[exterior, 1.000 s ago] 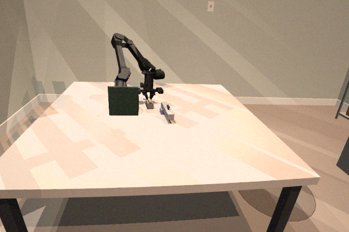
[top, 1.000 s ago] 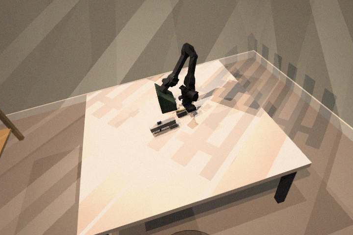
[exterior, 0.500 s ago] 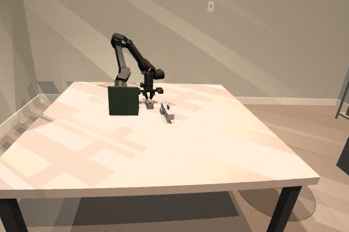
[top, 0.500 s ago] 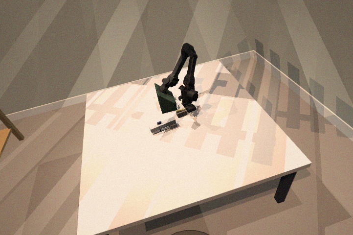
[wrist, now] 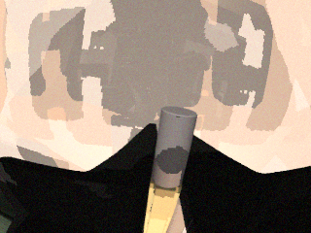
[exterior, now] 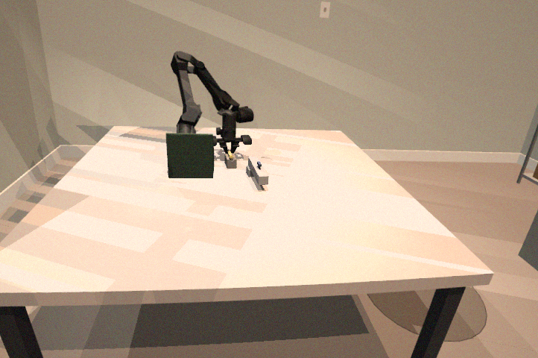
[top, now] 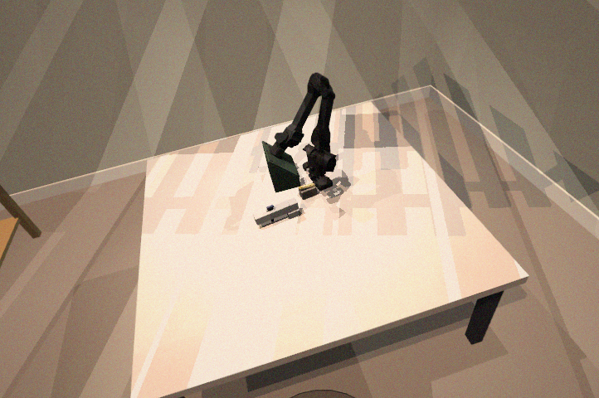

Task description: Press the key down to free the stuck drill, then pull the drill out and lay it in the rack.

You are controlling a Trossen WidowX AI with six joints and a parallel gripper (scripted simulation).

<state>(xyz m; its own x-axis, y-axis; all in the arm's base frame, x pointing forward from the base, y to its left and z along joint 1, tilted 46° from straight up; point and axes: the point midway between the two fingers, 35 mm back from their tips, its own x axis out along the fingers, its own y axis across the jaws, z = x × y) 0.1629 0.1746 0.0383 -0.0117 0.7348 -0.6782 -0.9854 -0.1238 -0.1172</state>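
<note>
My gripper is shut on the drill, a thin rod with a grey front part and a yellow rear part. It points down and holds the drill right over the small grey rack; I cannot tell whether the two touch. The long grey fixture block lies just in front of the rack, and its small blue key sits on top. The wrist view shows the drill, the dark fingers and the table.
A dark green box stands close beside the gripper, between it and the arm's base. The white table has a pale baseboard behind it.
</note>
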